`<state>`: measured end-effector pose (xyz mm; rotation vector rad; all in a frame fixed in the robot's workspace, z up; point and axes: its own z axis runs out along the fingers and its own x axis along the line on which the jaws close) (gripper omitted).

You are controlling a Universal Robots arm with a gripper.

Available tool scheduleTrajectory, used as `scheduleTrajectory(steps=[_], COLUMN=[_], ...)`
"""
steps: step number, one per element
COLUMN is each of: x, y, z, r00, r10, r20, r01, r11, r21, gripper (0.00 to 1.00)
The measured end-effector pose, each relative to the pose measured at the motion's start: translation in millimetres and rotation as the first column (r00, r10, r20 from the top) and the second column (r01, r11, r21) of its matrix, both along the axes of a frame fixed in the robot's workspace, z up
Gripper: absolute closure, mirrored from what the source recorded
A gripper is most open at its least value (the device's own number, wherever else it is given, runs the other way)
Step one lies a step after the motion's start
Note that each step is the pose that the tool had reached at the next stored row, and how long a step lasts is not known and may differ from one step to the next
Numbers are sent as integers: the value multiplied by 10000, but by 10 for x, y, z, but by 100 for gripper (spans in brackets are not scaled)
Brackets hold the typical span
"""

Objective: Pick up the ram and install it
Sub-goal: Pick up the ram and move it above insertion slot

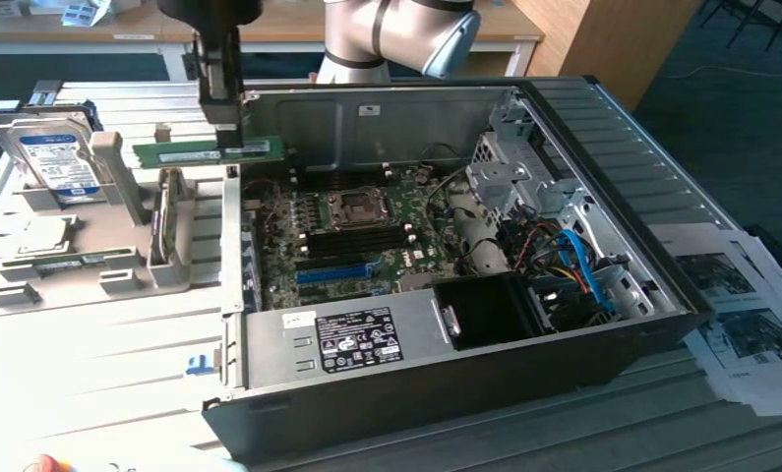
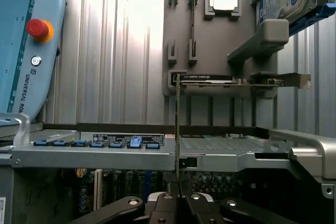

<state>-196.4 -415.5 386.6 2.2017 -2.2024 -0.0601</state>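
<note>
Nearest the wrist camera we see the gripper [image 2: 179,191], its two dark fingers [image 2: 167,203] closed on the ram [image 2: 177,129]. The jaws are clenched, grasping the ram by one long edge. The board runs straight away from the lens, so it appears edge-on as a thin line. In the exterior view the gripper [image 1: 226,133] hangs vertically from the arm [image 1: 391,34]. The ram [image 1: 187,152] is held level beneath it, long side horizontal, with a pale sticker on its visible face.

The ram is in the air, touching nothing but the fingers. In the exterior view it crosses the far corner of the case wall on the exterior view's left, between the open computer case [image 1: 627,157] and the grey parts holder [image 1: 95,251]. It is not seated in the motherboard [image 1: 351,241], which lies exposed inside the case below, with the processor socket [image 1: 358,206] near its middle.

Further out, the holder carries a hard drive [image 1: 56,157] with a blue-white label, standing tilted. A square silver processor chip [image 1: 43,234] lies flat in front of it. Printed sheets [image 1: 745,305] lie on the slatted metal table [image 1: 102,374], to the exterior view's right of the case. In the wrist view a teach pendant [image 2: 31,51] with a red button [image 2: 39,29] lies beyond the case rim [image 2: 105,153].
</note>
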Motion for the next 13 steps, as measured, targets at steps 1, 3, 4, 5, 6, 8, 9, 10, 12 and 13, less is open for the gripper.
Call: scheduleTrajectory(steps=[1,3,4,5,6,8,9,10,12,13], x=[23,72,95,118,142,191,215,241,291,317], y=[0,0,0,0,0,0,0,0,0,0], z=[-1,0,0,0,0,0,0,0,0,0], r00=[10000,10000,10000,10000,10000,10000,10000,10000,10000,10000], r10=[0,1,1,1,1,0,0,1,1,1], r20=[1,0,0,0,1,0,0,1,0,0], r01=[0,-1,-1,-1,-1,0,0,-1,-1,-1], r11=[10000,10000,10000,10000,10000,10000,10000,10000,10000,10000], r21=[1,0,0,1,0,0,0,1,0,0], gripper=[88,88,88,88,88,88,88,88,88,88])
